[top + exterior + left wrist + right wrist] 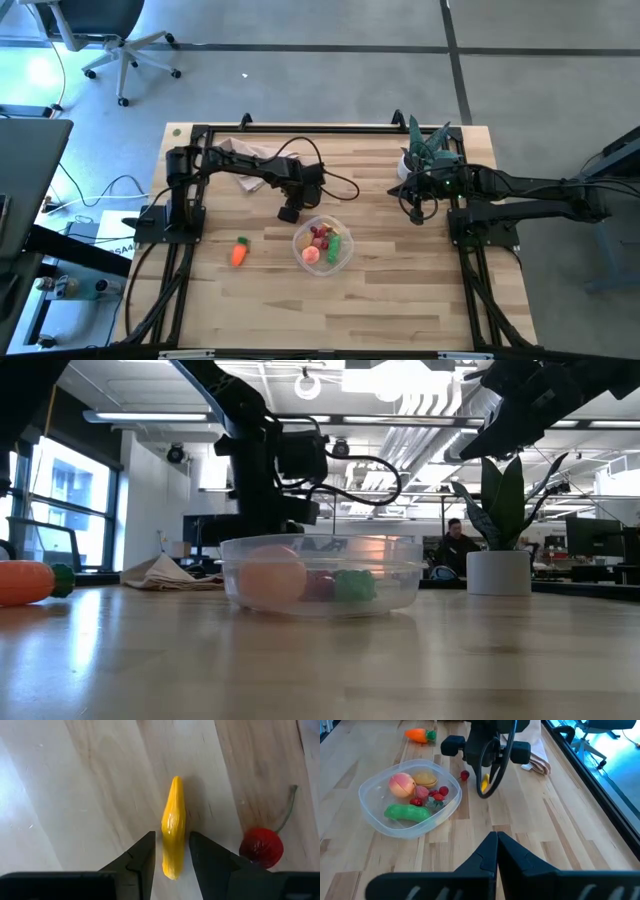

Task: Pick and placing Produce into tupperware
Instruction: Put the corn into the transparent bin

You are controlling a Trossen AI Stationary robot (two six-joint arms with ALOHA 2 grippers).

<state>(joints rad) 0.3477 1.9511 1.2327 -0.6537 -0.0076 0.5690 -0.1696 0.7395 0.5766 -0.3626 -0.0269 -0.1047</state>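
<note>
- Dark fingers (140, 865) of the left gripper (172, 857) sit nearest the lens, spread apart w/ a yellow piece (173, 826) between them, not yet pinched; gap shows each side.
- Yellow piece: slim, tapered, ridged plastic, lying on pale wood-grain table (75, 795). Red cherry (261, 847) w/ thin stem lies just beside it.
- Step, as I judge: pre-grasp on the yellow piece. Next calls for closing squarely on its narrow flanks, lift, short carry to the tupperware (323, 246) close by.
- Risk: smooth, tapered shape could squirt out of the jaws.
- Tupperware: round, shallow, clear plastic; holds a peach-like fruit (401, 784), green pepper (406, 812), tan potato (424, 778), small red bits.
- Orange carrot (239, 252) rests on the table apart from the container, towards the left arm's side.
- Right gripper (496, 842) waits near the potted plant (425, 150), fingers pressed together, holding nothing.
- Crumpled beige napkin (245, 155) at the table's far edge.
</note>
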